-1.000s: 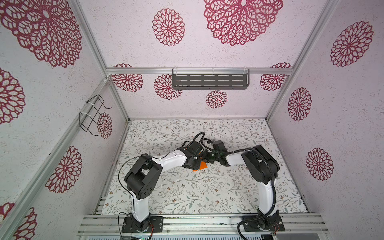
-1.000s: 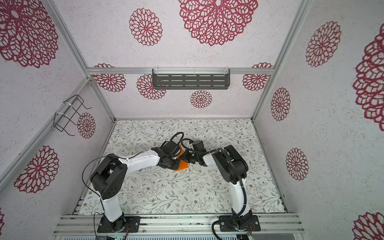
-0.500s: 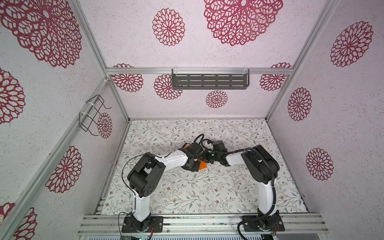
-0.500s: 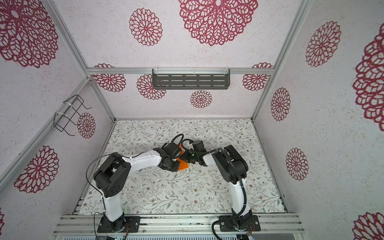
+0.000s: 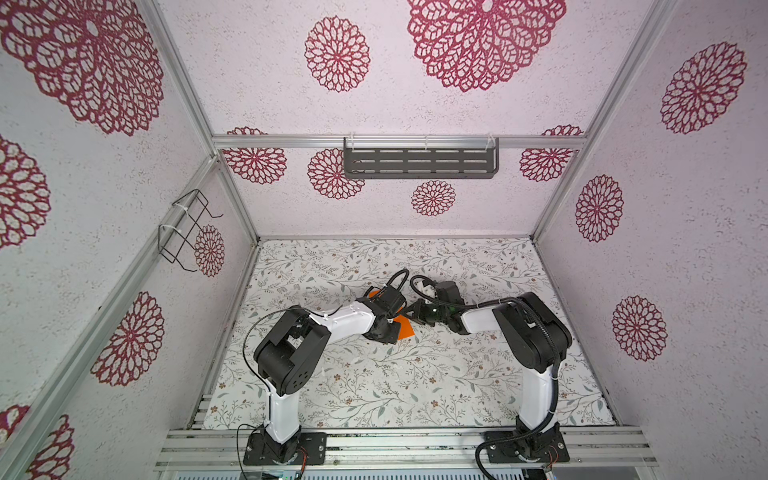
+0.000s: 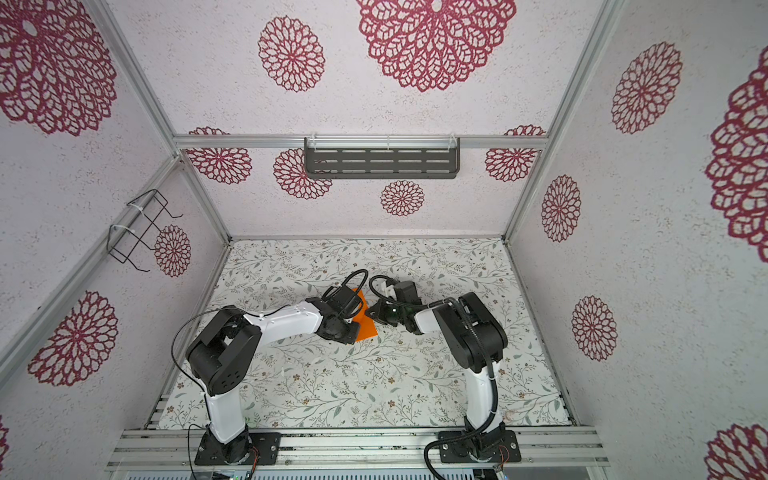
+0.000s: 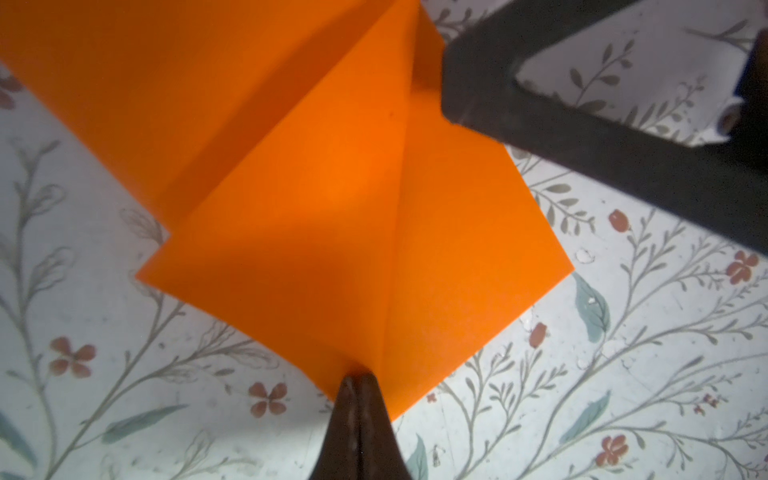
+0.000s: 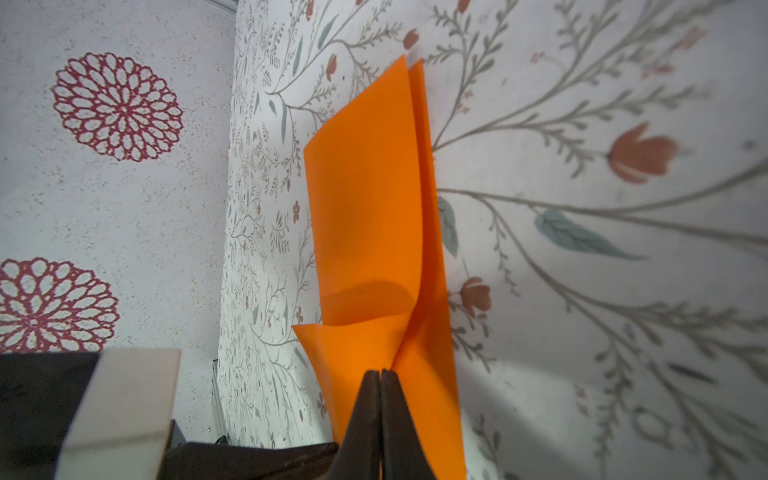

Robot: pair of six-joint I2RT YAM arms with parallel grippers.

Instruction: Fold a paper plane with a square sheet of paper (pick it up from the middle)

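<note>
Two grips have just tightened: your left pincer (image 7: 359,380) and right pincer (image 8: 380,374) are each pressed shut on the creased square sheet of paper (image 7: 332,208) over the middle of the desk (image 5: 374,386), so you could likely start the next fold. Both top views show only an orange sliver; the right wrist view shows its layers gaping
</note>
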